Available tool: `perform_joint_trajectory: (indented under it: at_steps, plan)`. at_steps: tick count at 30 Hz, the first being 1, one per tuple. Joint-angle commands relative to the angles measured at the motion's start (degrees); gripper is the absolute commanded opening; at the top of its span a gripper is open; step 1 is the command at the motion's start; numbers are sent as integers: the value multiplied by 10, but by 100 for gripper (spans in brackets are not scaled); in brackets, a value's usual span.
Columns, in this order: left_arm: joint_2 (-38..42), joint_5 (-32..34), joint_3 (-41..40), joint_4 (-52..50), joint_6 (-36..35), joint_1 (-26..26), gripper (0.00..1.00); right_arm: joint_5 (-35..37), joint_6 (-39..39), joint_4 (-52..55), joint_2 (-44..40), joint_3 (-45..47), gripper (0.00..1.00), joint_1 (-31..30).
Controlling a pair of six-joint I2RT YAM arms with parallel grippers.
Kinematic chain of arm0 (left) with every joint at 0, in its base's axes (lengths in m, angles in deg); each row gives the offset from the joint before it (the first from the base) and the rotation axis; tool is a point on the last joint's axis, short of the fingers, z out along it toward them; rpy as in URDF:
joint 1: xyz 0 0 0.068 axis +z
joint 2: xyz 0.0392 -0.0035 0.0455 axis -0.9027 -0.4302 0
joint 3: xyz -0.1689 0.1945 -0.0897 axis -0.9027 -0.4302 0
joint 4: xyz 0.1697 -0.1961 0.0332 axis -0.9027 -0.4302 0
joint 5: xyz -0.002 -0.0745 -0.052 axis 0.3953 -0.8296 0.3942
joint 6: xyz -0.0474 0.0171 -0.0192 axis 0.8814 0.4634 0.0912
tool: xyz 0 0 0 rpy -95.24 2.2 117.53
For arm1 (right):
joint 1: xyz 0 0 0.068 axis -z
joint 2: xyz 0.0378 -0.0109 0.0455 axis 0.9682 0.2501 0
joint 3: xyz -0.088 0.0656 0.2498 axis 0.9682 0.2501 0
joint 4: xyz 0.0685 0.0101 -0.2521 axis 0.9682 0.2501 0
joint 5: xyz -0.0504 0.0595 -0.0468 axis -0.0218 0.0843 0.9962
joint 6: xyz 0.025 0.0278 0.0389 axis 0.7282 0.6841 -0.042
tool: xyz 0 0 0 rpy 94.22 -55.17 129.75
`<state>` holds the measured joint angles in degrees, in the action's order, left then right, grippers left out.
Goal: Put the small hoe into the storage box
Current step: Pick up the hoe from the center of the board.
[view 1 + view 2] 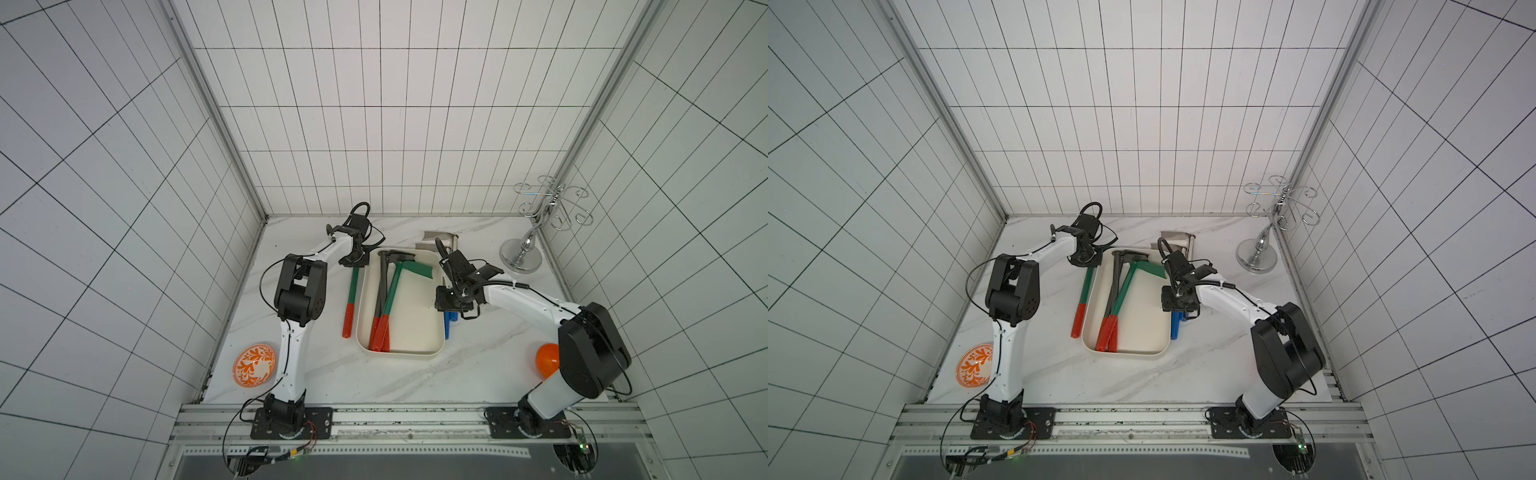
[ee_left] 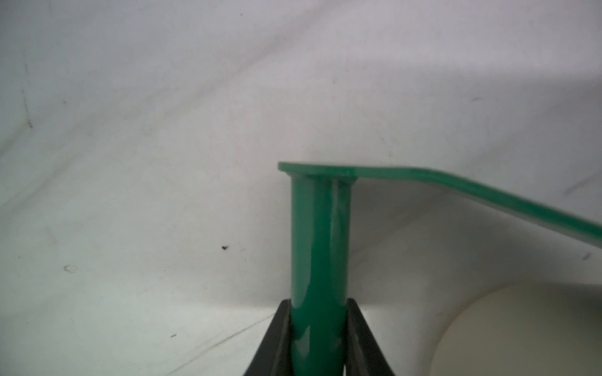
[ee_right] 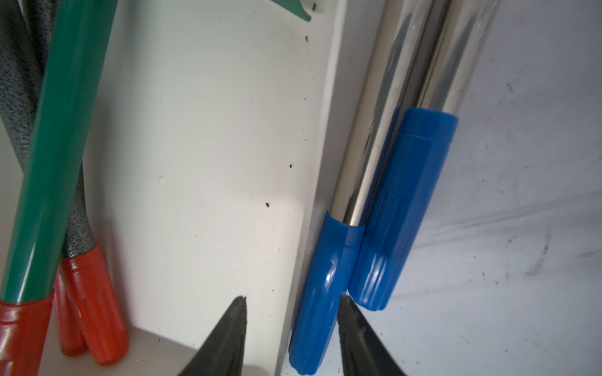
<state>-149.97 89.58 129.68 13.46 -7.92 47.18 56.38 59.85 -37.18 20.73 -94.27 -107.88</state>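
Top views both give me the same layout: the small hoe (image 1: 352, 291) (image 1: 1084, 291) lies on the marble surface (image 1: 332, 374) (image 1: 1059, 374), outside the storage box (image 1: 399, 353) (image 1: 1125, 352) and just beside it on the left arm's side, red grip toward the arm bases. My left hand (image 1: 354, 261) (image 1: 1086, 262) sits over its far end, near the blade. Inside the box a green hoe (image 1: 392, 291) and two grey tools (image 1: 381, 282) lie crossed. My right hand (image 1: 451, 309) (image 1: 1177, 309) is low at the box's other long wall, over two blue-gripped steel tools (image 1: 449, 324) lying outside it.

Left wrist view: the two black fingers (image 2: 280, 332) press against both sides of the small hoe (image 2: 319, 234) at its green shaft, so the left hand (image 2: 318, 301) is closed on it. A rounded corner of the storage box (image 2: 521, 325) shows close by.

Right wrist view: the right hand (image 3: 291, 298) stands partly open and grips nothing. One finger is over the box floor and the other is outside the wall (image 3: 322, 146), with one blue grip between them.
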Motion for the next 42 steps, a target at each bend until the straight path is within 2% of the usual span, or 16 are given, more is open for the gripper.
perform_joint_trajectory:
  at_steps: [1,3,7,16,22,26,29,37,42]
  plan:
    - [-7,6,-15,3,-4,6,19,10,-2,15,-13,-22,47,-5]
    - [1,7,-19,4,-6,11,11,11,-2,15,-14,-22,47,-5]
    - [27,11,-29,-2,-8,26,1,7,0,15,-17,-24,47,-4]
    - [184,6,-76,-62,-14,79,0,1,13,18,-42,-30,47,-4]
    - [282,-8,-83,-114,-14,86,0,6,25,17,-74,-13,47,-5]
    - [320,-40,-52,-141,-12,81,0,10,31,17,-95,4,47,-4]
    - [330,-39,-13,-162,-11,63,0,13,35,17,-109,15,47,-5]
    - [292,-28,120,-260,-8,3,0,15,40,16,-127,30,47,-4]
    - [279,-20,164,-301,-4,-18,0,16,40,15,-127,34,47,-4]
